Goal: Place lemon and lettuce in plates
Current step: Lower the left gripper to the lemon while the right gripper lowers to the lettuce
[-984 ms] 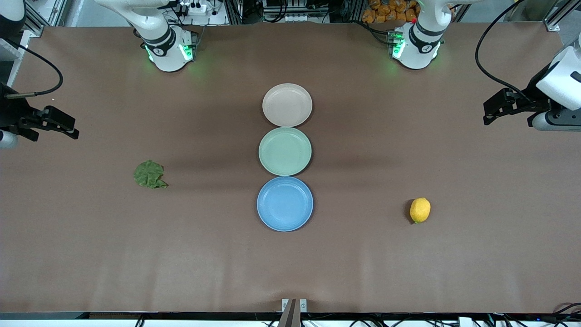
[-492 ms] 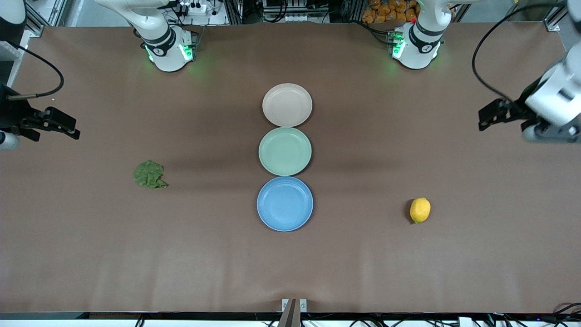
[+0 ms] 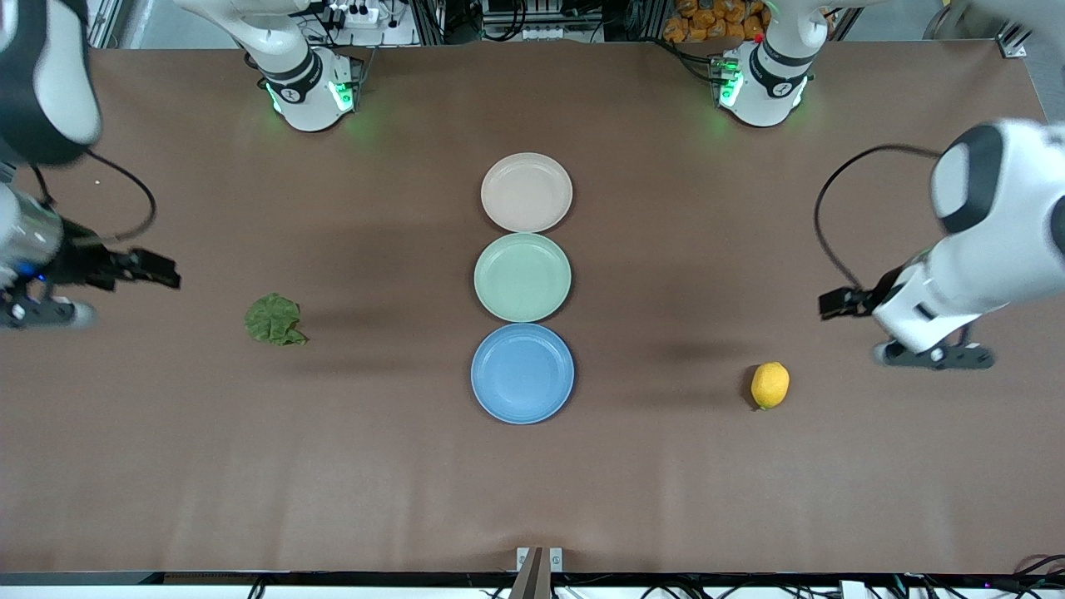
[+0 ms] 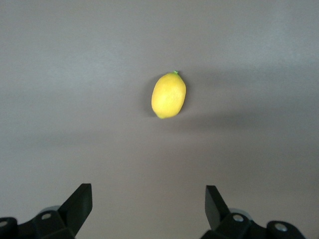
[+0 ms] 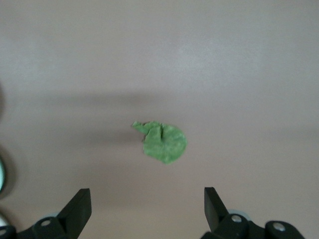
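Front view shows the lemon (image 3: 770, 384) on the table (image 3: 666, 499) toward the left arm's end and the lettuce (image 3: 274, 319) toward the right arm's end, both well apart from the blue plate (image 3: 522, 373) and beige plate (image 3: 527, 192). Left gripper (image 3: 834, 303) hangs spread over bare table near the lemon; right gripper (image 3: 158, 270) hangs spread near the lettuce.

My left gripper (image 4: 148, 206) and right gripper (image 5: 147, 209) show only fingertip ends in the wrist views, the rest cut by the frame edge. In the front view both arms blur and run off the frame sides. A plate (image 5: 2, 174) sliver near the lettuce (image 5: 162, 142) is clipped.
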Robot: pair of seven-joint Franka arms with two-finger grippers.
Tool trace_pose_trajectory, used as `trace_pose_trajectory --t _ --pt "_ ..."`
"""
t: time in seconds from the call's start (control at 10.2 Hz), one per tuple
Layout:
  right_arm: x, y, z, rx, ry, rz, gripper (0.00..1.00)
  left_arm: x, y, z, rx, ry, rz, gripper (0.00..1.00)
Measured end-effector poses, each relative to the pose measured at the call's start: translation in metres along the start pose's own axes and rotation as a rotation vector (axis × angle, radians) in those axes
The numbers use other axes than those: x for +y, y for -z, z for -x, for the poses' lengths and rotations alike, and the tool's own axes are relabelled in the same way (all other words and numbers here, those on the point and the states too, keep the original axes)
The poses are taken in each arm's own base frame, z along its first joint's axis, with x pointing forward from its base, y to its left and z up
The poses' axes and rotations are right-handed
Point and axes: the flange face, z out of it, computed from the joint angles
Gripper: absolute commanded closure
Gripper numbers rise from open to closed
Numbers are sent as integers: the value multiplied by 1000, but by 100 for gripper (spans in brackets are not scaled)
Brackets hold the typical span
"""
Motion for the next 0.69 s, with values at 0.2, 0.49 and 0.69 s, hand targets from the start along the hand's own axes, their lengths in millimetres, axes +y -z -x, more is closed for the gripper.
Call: trace_pose_trajectory --t 0.2,0.49,0.69 --pt "4 -65 -11 -4 -6 1 0 8 -52 -17 1 -12 9 0" --pt "1 -151 -4 7 -2 3 0 9 -119 -32 3 -42 20 0" --pt "-10 -192 5 -12 18 3 0 9 -145 -40 32 -82 26 0"
